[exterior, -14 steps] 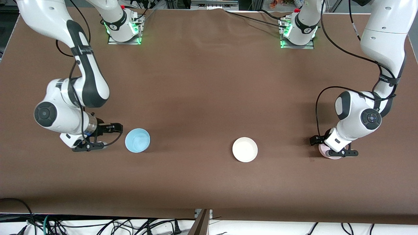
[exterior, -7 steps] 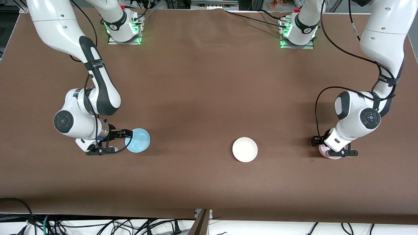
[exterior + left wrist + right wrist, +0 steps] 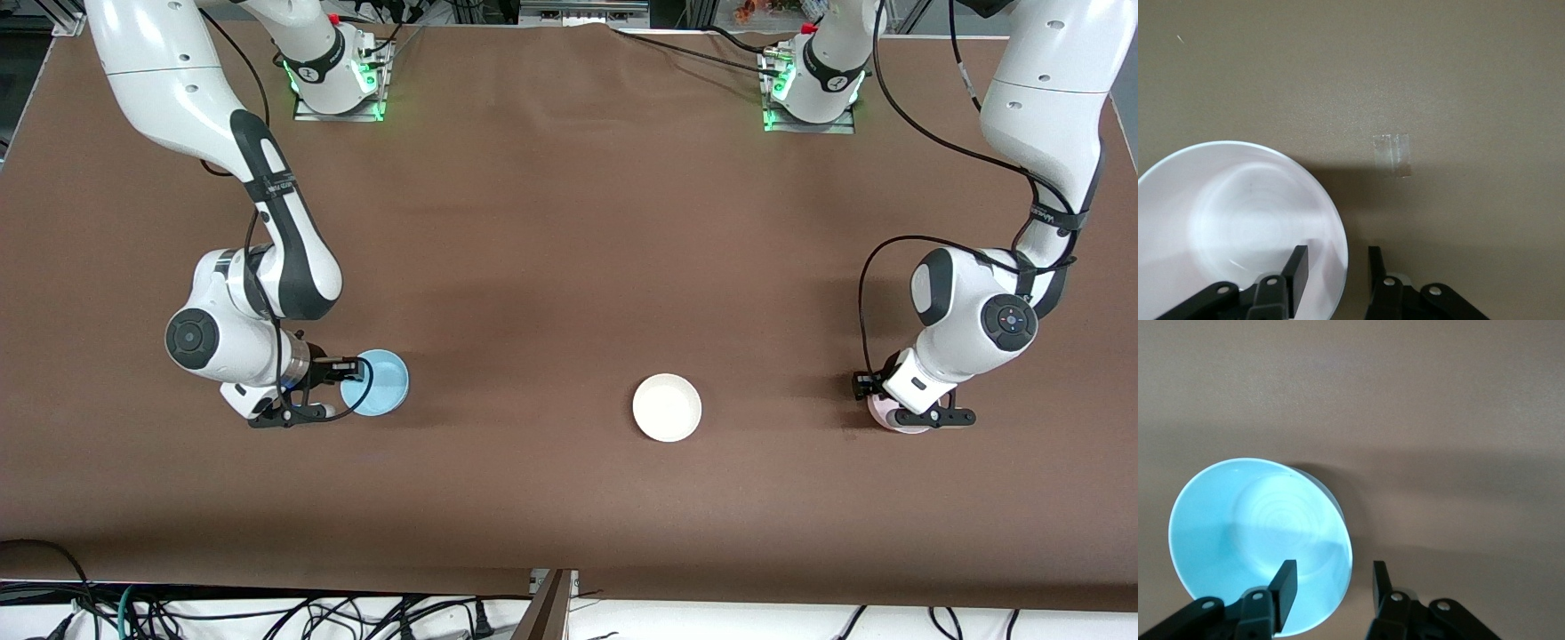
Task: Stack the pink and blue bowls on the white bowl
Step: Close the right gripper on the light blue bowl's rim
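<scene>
Toward the right arm's end of the tabletop, my right gripper sits low at the blue bowl, jaws parted with the bowl's rim between them. The right wrist view shows it plainly: one finger hangs inside the bowl, the other outside the wall, and neither touches it. So I hold nothing there yet.

At the left arm's end, my left gripper is down over the pink bowl. The left wrist view shows the same straddle: one finger inside the bowl, the other outside, the rim in the gap and the jaws open. A small strip of clear tape lies on the cloth nearby, well clear of the bowl.

Between the two stands the white bowl, empty, about as near the front camera as the coloured ones. It lies closer to the pink bowl than to the blue, so I judge the left arm has the shorter carry. What matters for each grasp is that the rim runs across the gap between the fingers; closing should pinch the wall. Both carries then run along the tabletop toward the middle, and I would stagger them so the arms do not meet over the white bowl.
</scene>
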`<state>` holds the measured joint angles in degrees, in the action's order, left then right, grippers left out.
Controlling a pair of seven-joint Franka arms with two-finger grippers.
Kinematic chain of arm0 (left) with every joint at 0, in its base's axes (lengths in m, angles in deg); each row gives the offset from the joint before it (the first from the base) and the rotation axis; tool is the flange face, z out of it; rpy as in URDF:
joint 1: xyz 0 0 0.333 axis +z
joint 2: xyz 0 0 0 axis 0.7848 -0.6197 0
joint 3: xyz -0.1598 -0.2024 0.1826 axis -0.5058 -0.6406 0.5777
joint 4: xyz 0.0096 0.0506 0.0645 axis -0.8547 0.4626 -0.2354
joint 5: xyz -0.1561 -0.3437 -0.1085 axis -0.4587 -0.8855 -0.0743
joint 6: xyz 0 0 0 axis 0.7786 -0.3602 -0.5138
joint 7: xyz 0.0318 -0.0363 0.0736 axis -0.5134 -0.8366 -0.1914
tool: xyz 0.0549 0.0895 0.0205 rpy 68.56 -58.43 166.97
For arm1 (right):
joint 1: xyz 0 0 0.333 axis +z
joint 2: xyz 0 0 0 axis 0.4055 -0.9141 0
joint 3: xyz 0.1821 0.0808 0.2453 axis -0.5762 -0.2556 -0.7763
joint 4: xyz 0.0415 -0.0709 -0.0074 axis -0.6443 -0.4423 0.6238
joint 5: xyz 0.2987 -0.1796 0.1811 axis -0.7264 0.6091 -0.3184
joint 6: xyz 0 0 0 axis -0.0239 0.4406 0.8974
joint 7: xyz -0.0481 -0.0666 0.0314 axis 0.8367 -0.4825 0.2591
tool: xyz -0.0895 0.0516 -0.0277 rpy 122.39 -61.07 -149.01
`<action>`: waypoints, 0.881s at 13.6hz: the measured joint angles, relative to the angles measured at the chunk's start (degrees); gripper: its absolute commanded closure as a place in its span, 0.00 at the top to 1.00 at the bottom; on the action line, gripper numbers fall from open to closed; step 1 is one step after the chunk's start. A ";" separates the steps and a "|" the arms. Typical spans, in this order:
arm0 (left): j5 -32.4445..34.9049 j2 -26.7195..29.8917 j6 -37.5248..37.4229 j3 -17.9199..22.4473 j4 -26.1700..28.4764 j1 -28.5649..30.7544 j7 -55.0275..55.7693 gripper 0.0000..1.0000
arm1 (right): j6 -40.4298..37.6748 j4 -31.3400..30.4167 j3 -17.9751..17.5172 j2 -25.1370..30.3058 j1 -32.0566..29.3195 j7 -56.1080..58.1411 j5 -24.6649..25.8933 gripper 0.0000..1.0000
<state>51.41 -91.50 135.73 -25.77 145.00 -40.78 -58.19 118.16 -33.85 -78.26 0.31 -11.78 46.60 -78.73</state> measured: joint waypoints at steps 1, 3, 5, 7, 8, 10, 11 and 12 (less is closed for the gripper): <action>0.00 0.00 0.00 0.00 0.00 0.00 0.00 0.30 | 0.04 0.01 0.00 -0.01 0.00 0.00 0.00 0.42; 0.00 0.00 0.02 0.00 0.00 0.01 0.00 0.26 | 0.09 0.05 0.00 -0.01 0.00 0.01 0.00 0.34; 0.00 0.00 0.09 0.00 0.00 0.01 0.00 0.26 | 0.11 0.06 0.00 -0.01 0.00 0.01 0.00 0.33; 0.00 0.01 0.19 0.00 -0.01 0.01 0.00 0.27 | 0.11 0.06 0.00 -0.07 0.00 0.01 0.00 0.30; 0.00 0.03 0.24 0.00 -0.04 0.01 0.00 0.27 | 0.11 0.06 0.01 -0.11 0.00 0.01 0.00 0.29; 0.00 0.07 0.26 0.00 -0.11 0.01 0.00 0.28 | 0.11 0.06 0.01 -0.21 0.00 0.01 0.00 0.24; 0.00 0.10 0.26 0.00 -0.14 0.01 0.00 0.28 | 0.12 0.06 0.01 -0.30 0.00 0.02 0.00 0.21; 0.00 0.15 0.26 0.00 -0.18 0.01 0.00 0.28 | 0.13 0.06 0.01 -0.40 0.00 0.02 0.00 0.17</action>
<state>51.41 -91.35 135.99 -25.77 144.83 -40.77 -58.19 118.29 -33.79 -78.25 -0.09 -11.78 46.62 -78.73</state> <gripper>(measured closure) 0.714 0.758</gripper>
